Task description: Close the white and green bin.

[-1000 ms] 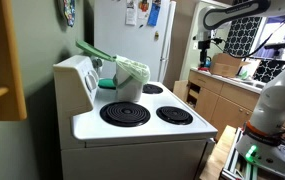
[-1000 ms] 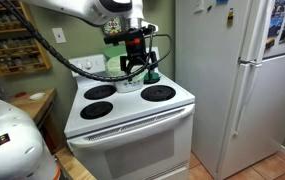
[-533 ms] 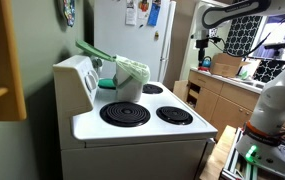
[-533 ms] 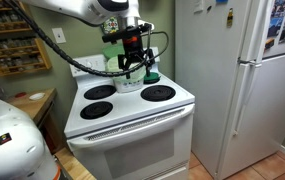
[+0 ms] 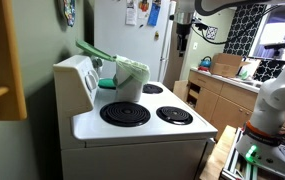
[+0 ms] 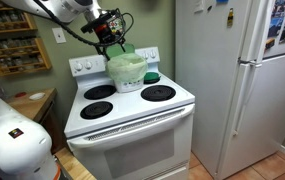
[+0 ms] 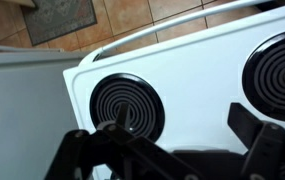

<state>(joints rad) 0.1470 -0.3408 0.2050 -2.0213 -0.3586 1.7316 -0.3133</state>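
Jaws stand wide open on my gripper (image 7: pixel 179 135) and hold nothing; in the wrist view I see the white stove top (image 7: pixel 197 60) and two black coil burners (image 7: pixel 127 100) past the two dark fingers (image 7: pixel 87 155). In an exterior view the gripper (image 6: pixel 109 35) hangs higher than the white and green bin (image 6: pixel 128 68) and off to one side of it, not touching it. The bin sits at the back of the stove top, close to the back panel (image 5: pixel 77 75) and between the burners. A small teal thing (image 6: pixel 152 76) lies just beside it. The green lid (image 5: pixel 94 50) is up and tilted back, so the bin is open. I think the bin is light, made of thin, smooth plastic that bends a bit. It could slide on the slick stove top or tip over if I push it from the side. I would not grab it at all. I think the best place to touch is the top of the lid near its free edge, far from the hinge, and then push it over and down softly. The lid looks flat and stiff enough to swing. If I press too hard, the thin walls may bow or the bin may scoot away. I cannot tell if something soft inside pokes up and would block the lid.
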